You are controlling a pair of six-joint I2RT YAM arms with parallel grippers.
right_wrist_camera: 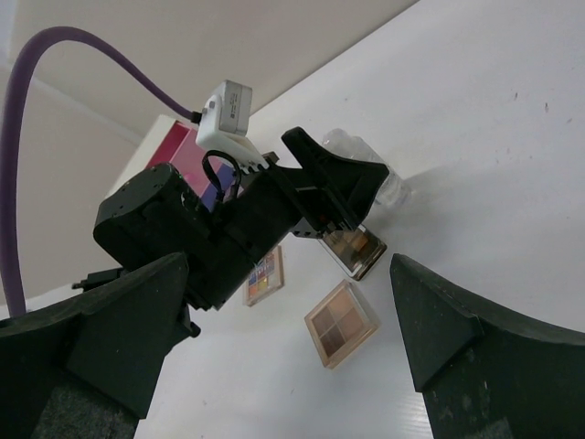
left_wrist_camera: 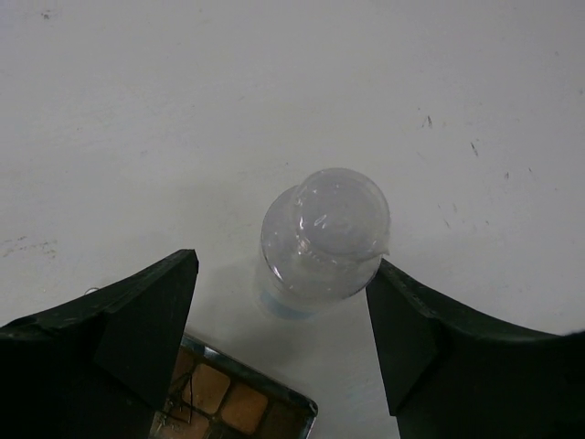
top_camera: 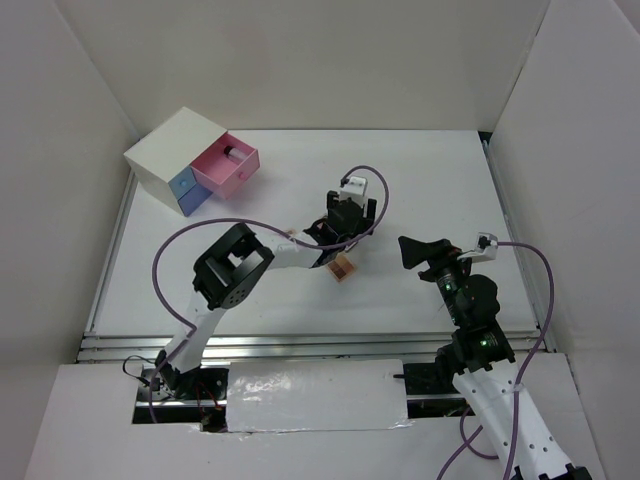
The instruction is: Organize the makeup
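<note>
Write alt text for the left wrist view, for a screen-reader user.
A small clear bottle with a domed cap sits on the white table beyond the open black fingers of the left gripper. The corner of a brown eyeshadow palette shows at the bottom edge, partly under one finger.

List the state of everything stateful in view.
left gripper: open, near the clear bottle
right gripper: open, empty
clear bottle: cap on, not gripped
pink drawer: pulled out
blue drawer: shut

bottle [left_wrist_camera: 324, 240] beyond left claw [left_wrist_camera: 281, 267] jaws | palette [left_wrist_camera: 239, 404] under claw | drawer box [top_camera: 172, 150] far-left
</note>
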